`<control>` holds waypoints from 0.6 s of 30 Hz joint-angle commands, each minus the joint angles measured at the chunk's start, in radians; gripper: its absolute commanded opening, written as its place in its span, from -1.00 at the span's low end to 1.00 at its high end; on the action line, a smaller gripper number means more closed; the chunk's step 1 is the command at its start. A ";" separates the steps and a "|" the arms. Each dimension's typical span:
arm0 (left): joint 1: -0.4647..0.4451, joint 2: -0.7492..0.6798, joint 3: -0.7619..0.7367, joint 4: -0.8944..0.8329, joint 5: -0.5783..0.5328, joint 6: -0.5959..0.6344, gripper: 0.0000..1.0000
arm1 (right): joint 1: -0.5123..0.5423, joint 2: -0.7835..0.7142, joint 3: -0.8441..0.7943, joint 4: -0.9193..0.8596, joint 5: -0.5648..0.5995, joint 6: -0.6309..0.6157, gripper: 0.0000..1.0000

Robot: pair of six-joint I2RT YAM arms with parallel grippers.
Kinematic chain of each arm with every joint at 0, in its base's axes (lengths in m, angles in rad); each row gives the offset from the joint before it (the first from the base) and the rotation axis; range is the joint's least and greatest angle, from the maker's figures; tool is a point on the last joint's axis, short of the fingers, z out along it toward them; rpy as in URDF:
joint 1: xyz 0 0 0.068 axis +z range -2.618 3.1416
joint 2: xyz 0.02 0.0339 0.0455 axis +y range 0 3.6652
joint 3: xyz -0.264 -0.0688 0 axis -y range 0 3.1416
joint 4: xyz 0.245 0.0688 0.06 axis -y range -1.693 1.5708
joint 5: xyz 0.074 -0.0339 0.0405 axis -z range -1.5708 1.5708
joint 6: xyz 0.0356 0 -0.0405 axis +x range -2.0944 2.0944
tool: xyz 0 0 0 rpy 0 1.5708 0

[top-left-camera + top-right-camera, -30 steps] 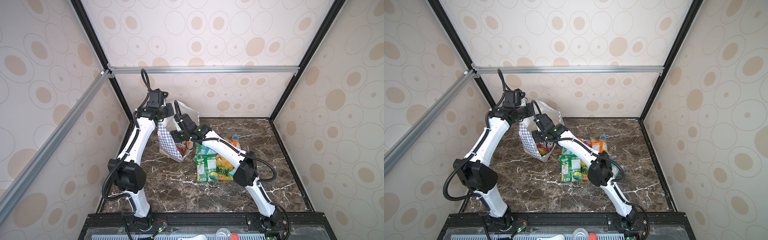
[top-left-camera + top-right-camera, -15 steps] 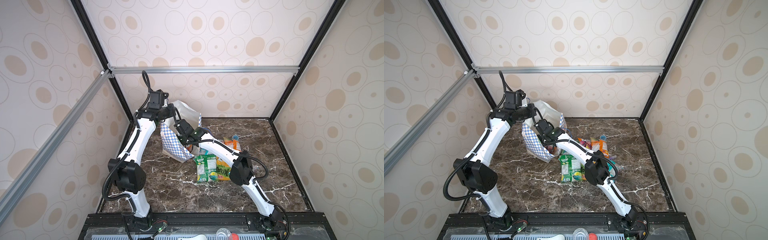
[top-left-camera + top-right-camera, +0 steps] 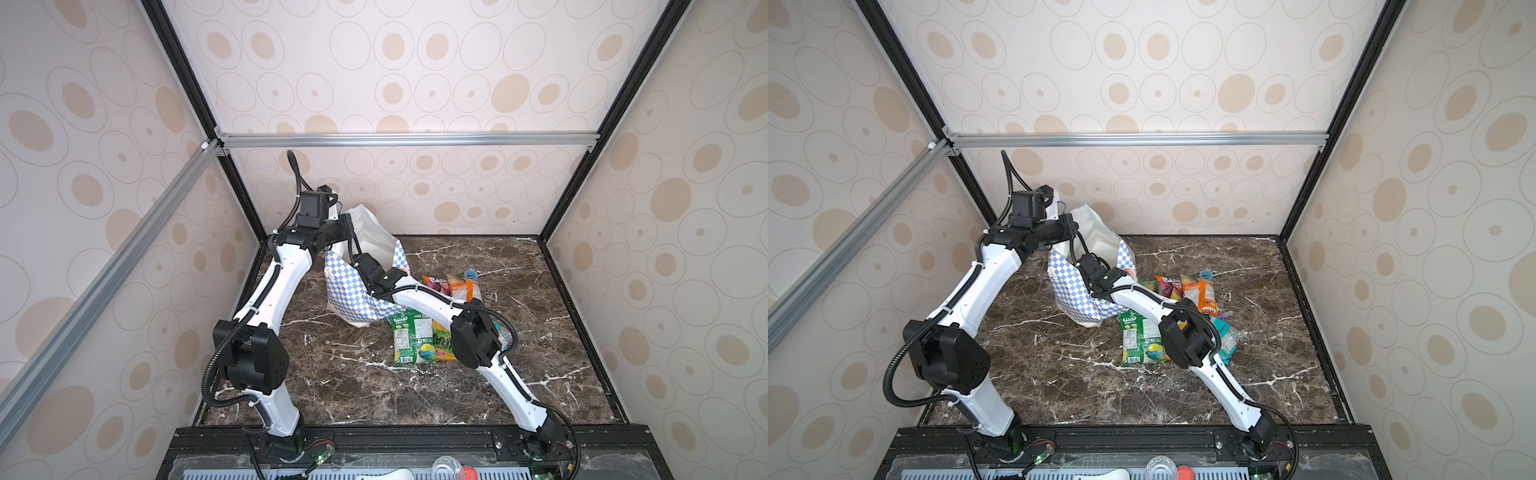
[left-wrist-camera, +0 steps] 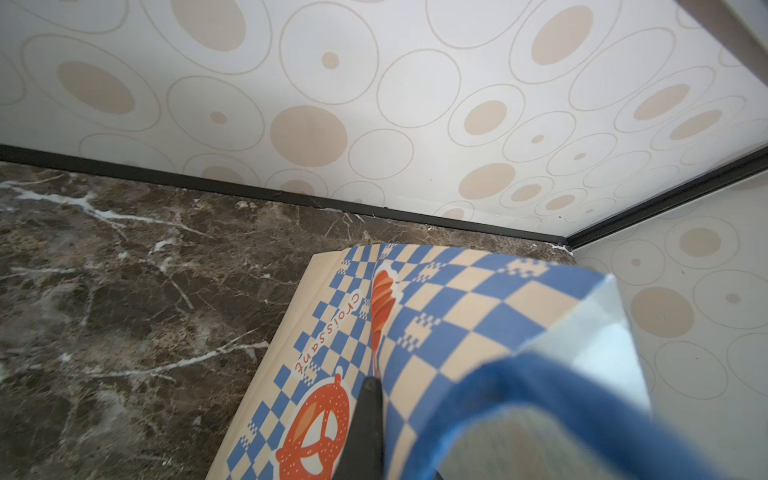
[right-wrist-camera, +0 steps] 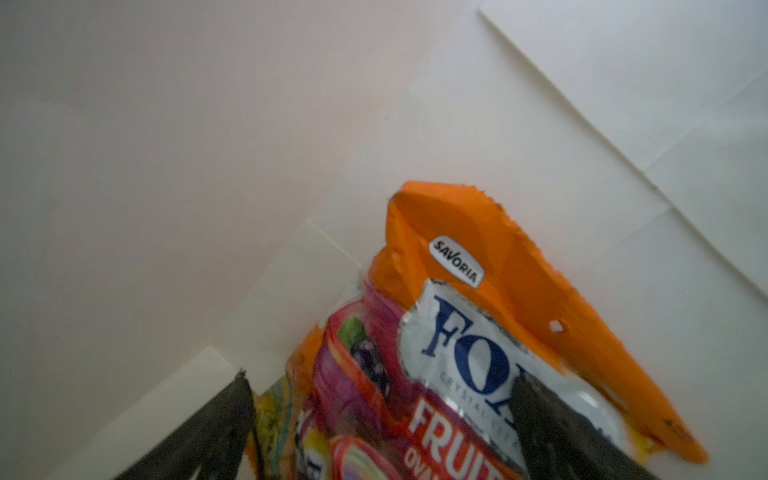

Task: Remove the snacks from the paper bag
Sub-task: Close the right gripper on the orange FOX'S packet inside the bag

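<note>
Your left arm stands high with its elbow bent, wrist over the table's back left corner, and the left fingers are together, pinching the bag's top edge; your right arm lies low across the loose snacks at mid-table, wrist inside the bag's mouth. The bag leans by that corner, base on the table, long axis rising toward the back edge, mouth up. Inside, the right fingers stand apart either side of an orange packet, blurred and cut off at the frame edge; the arm's elbow hides part of the pile.
</note>
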 commanded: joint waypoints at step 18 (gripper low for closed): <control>-0.046 -0.051 -0.124 0.134 0.077 0.002 -1.00 | -0.020 0.134 0.052 -0.065 -0.154 0.062 -0.56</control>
